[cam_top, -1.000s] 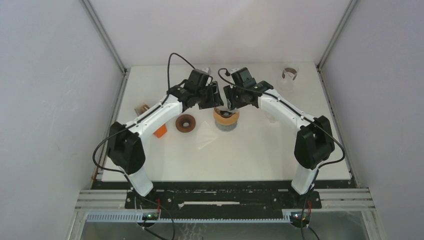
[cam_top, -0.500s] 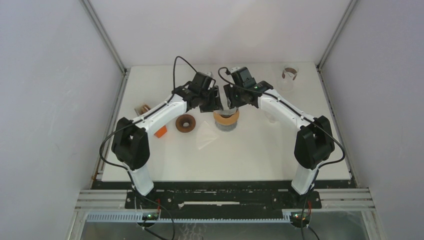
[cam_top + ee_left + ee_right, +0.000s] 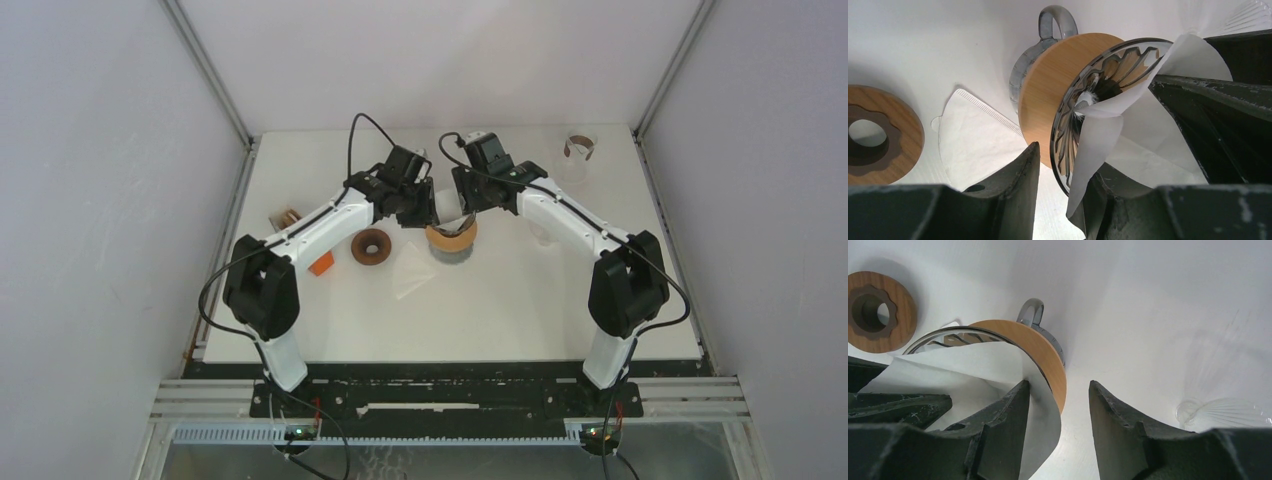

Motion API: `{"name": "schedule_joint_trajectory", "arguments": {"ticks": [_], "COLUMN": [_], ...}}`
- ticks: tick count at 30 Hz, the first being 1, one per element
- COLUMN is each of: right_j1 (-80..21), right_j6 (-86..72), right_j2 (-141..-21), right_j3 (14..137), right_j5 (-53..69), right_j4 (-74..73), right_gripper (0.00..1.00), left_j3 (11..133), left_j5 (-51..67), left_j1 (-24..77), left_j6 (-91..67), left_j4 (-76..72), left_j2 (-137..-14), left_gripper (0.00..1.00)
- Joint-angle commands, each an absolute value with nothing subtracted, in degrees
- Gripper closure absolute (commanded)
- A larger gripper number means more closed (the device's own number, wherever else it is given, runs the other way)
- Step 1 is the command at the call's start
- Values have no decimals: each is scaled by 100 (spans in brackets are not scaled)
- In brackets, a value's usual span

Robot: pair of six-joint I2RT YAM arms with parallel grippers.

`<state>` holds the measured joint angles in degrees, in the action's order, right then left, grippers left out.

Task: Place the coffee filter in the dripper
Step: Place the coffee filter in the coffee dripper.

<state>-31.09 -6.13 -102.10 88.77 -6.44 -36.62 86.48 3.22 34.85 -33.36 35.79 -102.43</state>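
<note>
The dripper (image 3: 452, 238), a glass ribbed cone with a wooden collar, stands mid-table; it also shows in the left wrist view (image 3: 1045, 95) and the right wrist view (image 3: 1048, 357). A white paper coffee filter (image 3: 447, 205) sits opened and partly inside its cone (image 3: 1148, 120), (image 3: 973, 365), with its edges hanging over the rim. My left gripper (image 3: 1063, 170) is open astride the rim, and the filter's edge lies against its right finger. My right gripper (image 3: 1058, 395) is open on the opposite side, and the filter drapes over its left finger.
A second filter (image 3: 410, 272) lies flat on the table beside the dripper. A wooden ring (image 3: 371, 246) lies to its left, with an orange block (image 3: 320, 264) beyond. A clear glass piece (image 3: 540, 235) sits right of the dripper, and a glass cup (image 3: 578, 152) stands at the back right.
My left gripper has moved down, closing in on the dripper's rim. The white filter now shows between the two grippers above the dripper. The right arm has barely moved.
</note>
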Motion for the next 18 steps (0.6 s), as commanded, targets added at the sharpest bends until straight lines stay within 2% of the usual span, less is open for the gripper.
{"name": "schedule_joint_trajectory", "arguments": {"ticks": [1,11,14,18], "right_j1": [-3075,-3085,-3085,-3094], "right_j6": [-585,-353,-272,-210], "right_j2": [-10204,-10257,-10336,-10403], "right_j3": [9008,9101,9163,9152], "right_j5": [-723,524,677,743], "right_j4": [-3510,-3648,-3770,-3805], "right_gripper": [45,43,28,24], "left_j3": [8992,9063,9046,9026], "left_j5": [342,435,430,438], "left_j1": [3489,3499,3498,3498], "left_j6": [-3116,-3189,-3213,-3256], "left_j4": [3797,3697,3647,3588], "left_j2": [-10206,-10274,-10274,-10266], "left_gripper": [61,62,62,62]}}
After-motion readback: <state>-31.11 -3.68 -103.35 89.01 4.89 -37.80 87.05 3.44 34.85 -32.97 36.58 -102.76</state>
